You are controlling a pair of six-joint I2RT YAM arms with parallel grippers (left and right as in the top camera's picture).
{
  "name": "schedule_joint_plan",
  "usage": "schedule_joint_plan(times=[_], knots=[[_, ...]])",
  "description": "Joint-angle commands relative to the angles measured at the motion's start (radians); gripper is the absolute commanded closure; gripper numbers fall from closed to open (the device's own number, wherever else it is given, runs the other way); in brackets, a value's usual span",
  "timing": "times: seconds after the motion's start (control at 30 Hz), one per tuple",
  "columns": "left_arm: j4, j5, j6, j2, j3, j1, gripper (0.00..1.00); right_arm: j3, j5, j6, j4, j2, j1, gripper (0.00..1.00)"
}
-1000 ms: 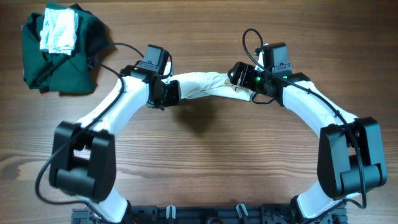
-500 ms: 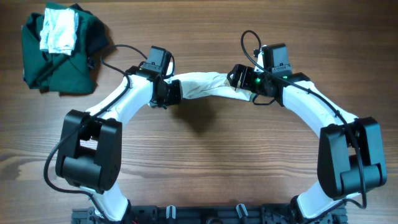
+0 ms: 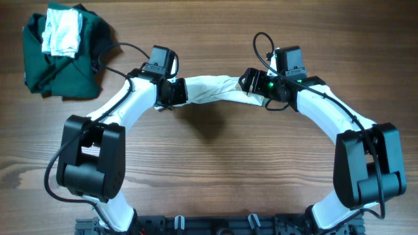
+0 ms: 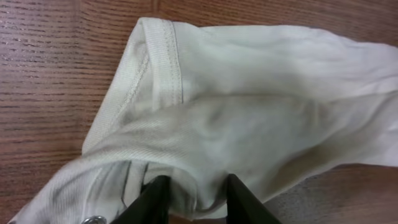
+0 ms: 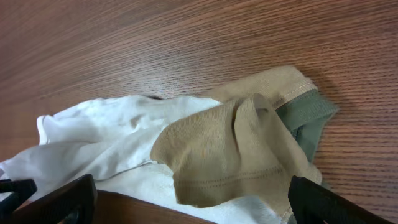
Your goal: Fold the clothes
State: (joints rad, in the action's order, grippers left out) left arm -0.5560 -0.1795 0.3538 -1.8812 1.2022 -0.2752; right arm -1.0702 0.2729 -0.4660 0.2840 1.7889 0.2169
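Note:
The clothes (image 3: 215,89) are a small cream garment lying bunched in a long strip on the wooden table between my two grippers. In the left wrist view the cream cloth (image 4: 249,118) shows a ribbed hem, and my left gripper (image 4: 194,202) is closing on a fold of it. In the overhead view the left gripper (image 3: 178,91) is at the strip's left end. My right gripper (image 3: 253,83) is at the right end. In the right wrist view it (image 5: 189,190) is open wide over the khaki-tan part (image 5: 236,143) with green trim (image 5: 308,115).
A large dark green garment (image 3: 62,65) lies crumpled at the far left corner with a whitish-grey folded cloth (image 3: 62,32) on top. Bare wooden table (image 3: 215,170) lies in front of the arms.
My left gripper has shifted slightly forward along the garment's left end. The right arm and the garment's right end have not moved.

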Motion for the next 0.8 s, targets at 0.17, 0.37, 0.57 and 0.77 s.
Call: schedule_joint_plan(times=[0.17, 0.37, 0.57, 0.77], knots=[[0.015, -0.040, 0.002, -0.013, -0.003, 0.004, 0.96, -0.012, 0.019, 0.022, 0.001, 0.006, -0.002, 0.01], [0.064, -0.040, 0.002, -0.013, 0.013, 0.005, 0.96, -0.012, 0.011, 0.022, 0.004, 0.006, -0.002, 0.01], [0.227, -0.039, 0.002, -0.013, 0.013, 0.006, 0.96, -0.012, -0.031, 0.022, 0.035, 0.006, -0.002, 0.01], [0.268, 0.045, 0.002, -0.013, 0.013, 0.015, 0.96, -0.012, -0.041, 0.021, 0.045, 0.006, -0.002, 0.01]])
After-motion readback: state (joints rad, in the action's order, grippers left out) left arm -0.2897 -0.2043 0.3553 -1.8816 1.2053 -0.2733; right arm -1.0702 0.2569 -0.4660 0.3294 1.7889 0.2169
